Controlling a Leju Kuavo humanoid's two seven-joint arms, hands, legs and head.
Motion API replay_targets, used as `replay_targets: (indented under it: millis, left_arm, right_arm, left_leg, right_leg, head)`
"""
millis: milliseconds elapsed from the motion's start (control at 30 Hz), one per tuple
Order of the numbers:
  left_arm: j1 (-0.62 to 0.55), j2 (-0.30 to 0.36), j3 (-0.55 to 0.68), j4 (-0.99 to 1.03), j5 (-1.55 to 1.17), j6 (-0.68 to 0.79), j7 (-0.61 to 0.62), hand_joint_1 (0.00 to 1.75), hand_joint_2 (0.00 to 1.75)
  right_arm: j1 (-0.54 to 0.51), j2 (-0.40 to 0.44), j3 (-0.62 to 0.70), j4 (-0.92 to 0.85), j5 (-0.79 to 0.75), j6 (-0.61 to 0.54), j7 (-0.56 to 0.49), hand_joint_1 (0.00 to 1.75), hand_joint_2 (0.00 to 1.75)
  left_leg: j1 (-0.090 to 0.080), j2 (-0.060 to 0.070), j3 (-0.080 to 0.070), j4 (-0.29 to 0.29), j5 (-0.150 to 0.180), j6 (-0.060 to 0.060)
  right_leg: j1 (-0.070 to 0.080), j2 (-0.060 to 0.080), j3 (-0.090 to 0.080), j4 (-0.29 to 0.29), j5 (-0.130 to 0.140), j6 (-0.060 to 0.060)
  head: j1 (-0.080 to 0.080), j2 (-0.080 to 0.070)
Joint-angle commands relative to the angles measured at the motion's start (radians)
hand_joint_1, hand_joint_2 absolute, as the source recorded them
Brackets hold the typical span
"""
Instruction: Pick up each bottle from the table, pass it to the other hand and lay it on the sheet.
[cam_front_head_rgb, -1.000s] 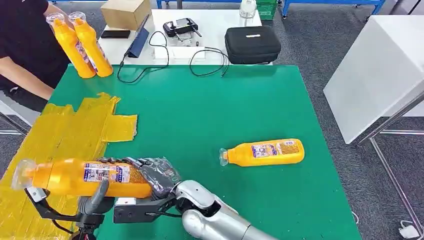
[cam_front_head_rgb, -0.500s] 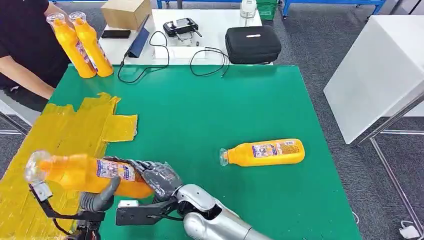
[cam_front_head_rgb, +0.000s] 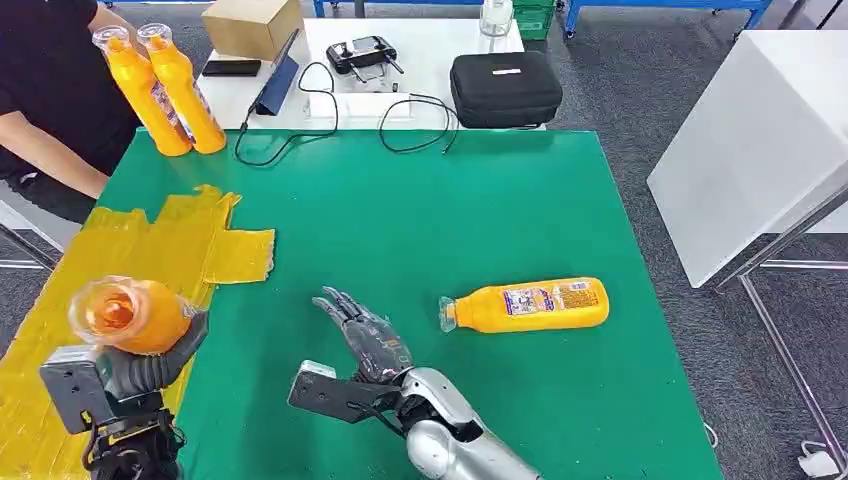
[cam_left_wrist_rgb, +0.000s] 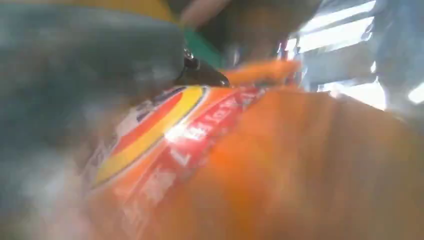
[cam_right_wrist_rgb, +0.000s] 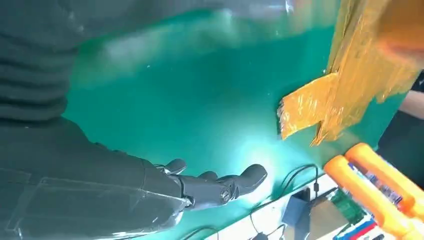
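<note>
The green-topped table (cam_front_head_rgb: 420, 220) carries a crinkled yellow sheet (cam_front_head_rgb: 120, 260) along its left edge, reaching toward the near left corner. Over that near part of the sheet the left hand (cam_front_head_rgb: 135, 365) grips an orange plastic bottle with a clear cap (cam_front_head_rgb: 125, 312), fingers wrapped round its body. The bottle's long axis runs nearly along the head camera's line of sight, cap end toward the camera, so it stands steeply rather than lying. By my reading, the handover is done and the laying-down remains: the bottle must be tipped level, with the sheet directly beneath it.

The right hand (cam_front_head_rgb: 365, 335) holds nothing, fingers spread, above the table near its front edge. A second orange bottle (cam_front_head_rgb: 527, 305) lies flat just beside it toward the right edge, its long axis parallel to the front edge, cap pointing at the right hand, which is the nearer one.
</note>
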Motion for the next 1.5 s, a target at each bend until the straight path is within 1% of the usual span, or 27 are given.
replay_targets:
  millis: [33,67,167,200,233,333,533,567,600,733,767,800,833,867,900,1367,1500]
  left_arm:
    - [-0.081,0.128,-0.063,0.176,-0.547,0.073,0.217,1.75,1.75]
    - [-0.098,0.152,-0.081,0.233,-0.699,0.107,0.271,1.75,1.75]
    - [-0.106,0.153,-0.083,0.255,-0.703,0.112,0.270,1.75,1.75]
    - [-0.107,0.161,-0.090,0.268,-0.744,0.118,0.287,1.75,1.75]
    - [-0.117,0.176,-0.110,0.299,-0.814,0.096,0.337,1.75,1.75]
    - [-0.153,0.213,-0.157,0.410,-0.982,0.091,0.419,1.75,1.75]
    - [-0.165,0.219,-0.166,0.447,-0.991,0.098,0.421,1.75,1.75]
    - [-0.170,0.231,-0.180,0.463,-1.019,0.082,0.434,1.75,1.75]
    - [-0.199,0.256,-0.205,0.556,-1.112,0.075,0.492,1.75,1.75]
    - [-0.213,0.266,-0.200,0.607,-1.159,0.077,0.531,1.75,1.75]
    - [-0.216,0.266,-0.193,0.619,-1.184,0.084,0.557,1.45,1.75]
    - [-0.215,0.266,-0.191,0.622,-1.185,0.084,0.559,0.00,1.75]
    - [-0.215,0.265,-0.189,0.622,-1.182,0.086,0.558,0.00,1.75]
    - [-0.215,0.265,-0.184,0.628,-1.206,0.089,0.583,0.00,0.00]
    - [-0.217,0.259,-0.179,0.630,-1.213,0.084,0.598,0.00,0.00]
    - [-0.211,0.254,-0.173,0.623,-1.209,0.072,0.586,0.00,0.00]
    - [-0.204,0.258,-0.180,0.601,-1.229,0.064,0.600,0.00,0.00]
  right_arm:
    - [0.013,-0.059,-0.053,-0.076,-0.023,0.012,0.001,0.00,0.00]
    - [0.010,-0.057,-0.055,-0.077,-0.024,0.022,0.005,0.00,0.00]
    - [0.009,-0.054,-0.055,-0.076,-0.025,0.024,0.006,0.00,0.00]
    - [0.007,-0.051,-0.054,-0.072,-0.025,0.027,0.006,0.00,0.00]
    - [0.004,-0.049,-0.050,-0.068,-0.025,0.035,0.009,0.00,0.00]
    - [-0.001,-0.048,-0.036,-0.074,-0.026,0.050,0.015,0.00,0.00]
    - [-0.001,-0.048,-0.033,-0.079,-0.027,0.053,0.020,0.00,0.00]
    - [-0.002,-0.050,-0.030,-0.081,-0.028,0.055,0.021,0.00,0.00]
    - [-0.003,-0.055,-0.023,-0.088,-0.037,0.068,0.031,0.00,0.00]
    - [-0.002,-0.054,-0.017,-0.082,-0.040,0.074,0.035,0.00,0.00]
    - [-0.001,-0.055,-0.016,-0.079,-0.042,0.074,0.037,0.00,0.00]
    - [0.000,-0.055,-0.015,-0.078,-0.042,0.073,0.038,0.00,0.00]
    - [0.000,-0.055,-0.015,-0.078,-0.043,0.073,0.038,0.00,0.00]
    - [0.001,-0.056,-0.014,-0.077,-0.044,0.072,0.039,0.00,0.00]
    - [0.003,-0.056,-0.015,-0.076,-0.044,0.070,0.041,0.00,0.00]
    - [0.014,-0.063,-0.017,-0.079,-0.043,0.072,0.044,0.00,0.00]
    - [0.021,-0.065,-0.029,-0.085,-0.042,0.068,0.046,0.00,0.00]
  left_leg:
    - [0.000,-0.002,0.002,-0.001,0.000,0.000]
    - [0.000,-0.003,0.004,-0.002,0.000,-0.001]
    - [0.000,-0.003,0.004,-0.002,0.001,-0.001]
    - [0.000,-0.001,0.002,-0.001,0.000,0.000]
    - [0.001,-0.001,0.003,-0.001,0.000,-0.001]
    - [0.000,-0.001,0.004,-0.002,0.000,-0.001]
    - [0.001,-0.002,0.005,-0.002,0.000,-0.001]
    - [0.000,-0.001,0.003,-0.002,0.001,0.000]
    - [0.000,-0.001,0.003,-0.002,0.001,-0.001]
    - [0.000,0.001,0.004,-0.001,0.000,-0.001]
    - [0.000,0.001,0.002,-0.001,0.000,-0.001]
    - [0.001,0.001,0.003,-0.001,0.000,-0.001]
    - [0.000,0.001,0.002,-0.001,0.000,-0.001]
    - [0.001,0.001,0.004,-0.001,0.000,-0.001]
    - [0.001,0.001,0.003,-0.001,0.000,-0.001]
    - [0.000,0.000,0.003,-0.001,0.000,0.000]
    - [0.001,0.000,0.003,-0.001,0.000,-0.001]
  right_leg:
    - [0.000,-0.003,0.002,-0.001,0.000,0.000]
    - [0.000,-0.004,0.004,-0.002,-0.001,-0.001]
    - [0.000,-0.003,0.004,-0.001,0.000,-0.001]
    - [0.000,-0.002,0.002,-0.001,0.000,-0.001]
    - [0.001,-0.002,0.003,-0.001,0.000,-0.001]
    - [0.000,-0.003,0.004,-0.001,-0.001,-0.001]
    - [0.001,-0.004,0.006,-0.002,-0.001,-0.002]
    - [0.000,-0.003,0.003,-0.001,0.000,-0.001]
    - [0.000,-0.002,0.003,-0.001,0.000,-0.001]
    - [0.001,-0.002,0.003,-0.001,0.000,-0.001]
    - [0.000,-0.001,0.002,-0.001,0.000,-0.001]
    - [0.001,-0.001,0.003,-0.001,0.000,-0.001]
    - [0.000,-0.001,0.002,-0.001,0.000,-0.001]
    - [0.001,-0.002,0.004,-0.001,0.000,-0.001]
    - [0.001,-0.001,0.003,-0.001,0.000,-0.001]
    - [0.000,-0.001,0.004,-0.001,0.000,-0.001]
    - [0.001,-0.001,0.004,-0.001,0.000,-0.001]
  head:
    - [0.000,0.000]
    - [0.000,0.000]
    - [0.000,0.000]
    - [0.000,0.000]
    - [0.000,0.000]
    - [0.000,0.000]
    - [0.000,0.000]
    - [0.000,0.000]
    - [0.000,0.000]
    - [0.000,0.000]
    - [0.000,0.000]
    - [0.000,0.000]
    - [0.000,0.000]
    - [0.000,0.000]
    - [0.000,0.000]
    - [0.000,0.000]
    - [0.000,0.000]
